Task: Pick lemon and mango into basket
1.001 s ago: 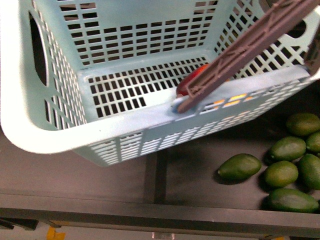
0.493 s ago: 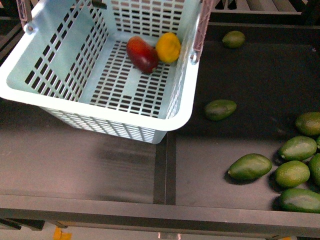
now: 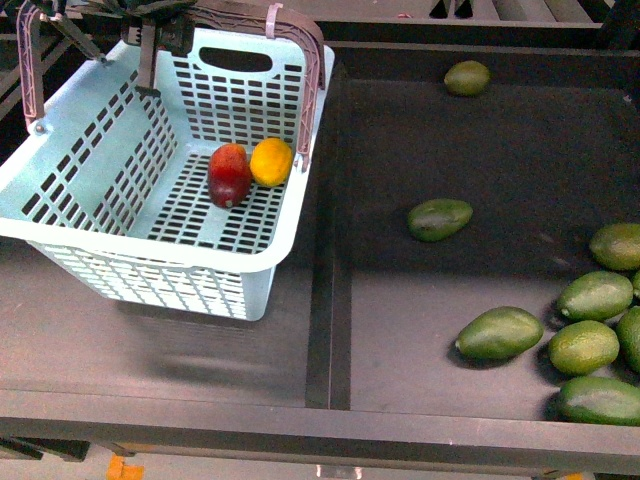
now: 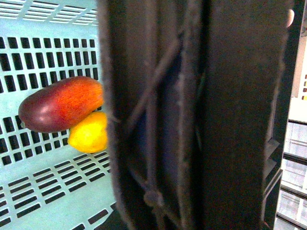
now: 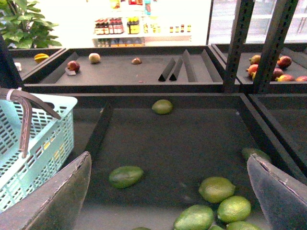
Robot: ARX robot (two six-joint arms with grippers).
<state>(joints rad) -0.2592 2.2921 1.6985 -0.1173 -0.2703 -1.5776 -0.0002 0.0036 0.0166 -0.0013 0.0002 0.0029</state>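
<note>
A light teal slotted basket (image 3: 150, 215) fills the upper left of the front view, standing on the dark shelf (image 3: 420, 300). Inside it, on the slotted floor near the far right wall, the red mango (image 3: 229, 174) and the yellow lemon (image 3: 271, 162) lie touching. Both task fruits appear to be in place.

The left gripper (image 3: 150, 30), at the top left edge, looks to be holding the brown handle (image 3: 300, 70). The left wrist view shows that handle filling the frame, but whether the jaws are clamped on it cannot be told. The right gripper (image 5: 168, 191) has its jaws wide apart with nothing between them.

The risk, as I judge it: the basket stands on the shelf, but a jolt or a slipping handle could roll the fruit around or drop the basket unevenly across the shelf divider (image 3: 320, 300).

Green avocados (image 3: 500, 333) lie scattered at the right. In the right wrist view, shelves of goods (image 5: 139, 26) and a leafy plant (image 5: 24, 24) stand behind the black bins.
</note>
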